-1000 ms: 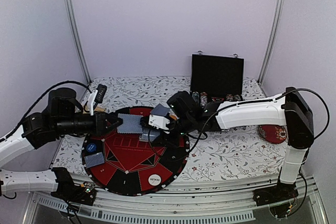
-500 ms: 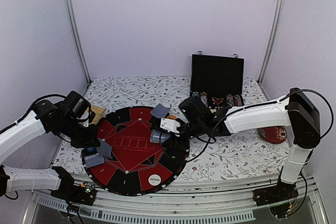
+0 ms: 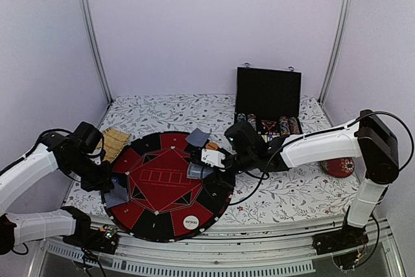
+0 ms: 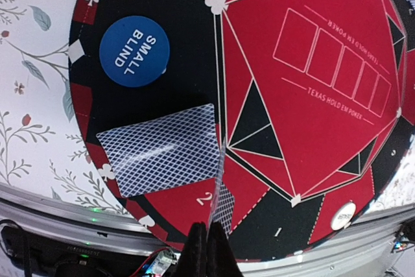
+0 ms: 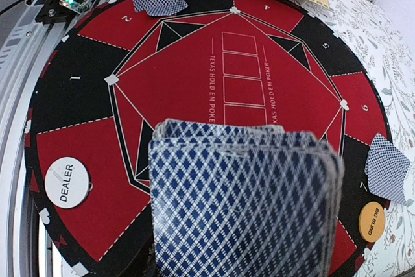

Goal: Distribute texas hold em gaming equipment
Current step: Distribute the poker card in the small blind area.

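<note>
Top external view puts the white DEALER disc [image 3: 190, 222] nearest, lying flat on the near rim of the round red-and-black mat [image 3: 162, 183]. The mat is spread on the floral-clothed desk [image 3: 285, 192].

At the mat's near-left edge the left hand [image 4: 207, 233] is closed, its fingers pinching a single held card [image 4: 222, 209]. This card is seen almost edge-on and stands roughly upright over seat 2. Just beside it a flat card [image 4: 159, 150] lies back-up on the same seat; whether the two cards touch cannot be told. A little farther along the left rim sits the blue SMALL BLIND disc [image 4: 135, 51], close to the flat card but apart from it.

Over the right part of the mat the right hand [image 3: 202, 164] grips the deck [image 5: 246, 199], a slightly fanned stack with its patterned backs toward the wrist camera, held clear of the surface. Beyond it, on the far-right rim, the orange BIG BLIND disc [image 5: 371, 221] lies flat. The far card [image 5: 388, 170] rests back-up by seat 7, near the orange disc without touching it.

Off the mat to the far left a straw mat [image 3: 115, 142] lies just beside the rim. To the right a red round thing [image 3: 337, 165] shows partly behind the right arm. Farthest back stands the black case [image 3: 268, 92], lid upright, with rows of chips [image 3: 266, 122] in its tray.
</note>
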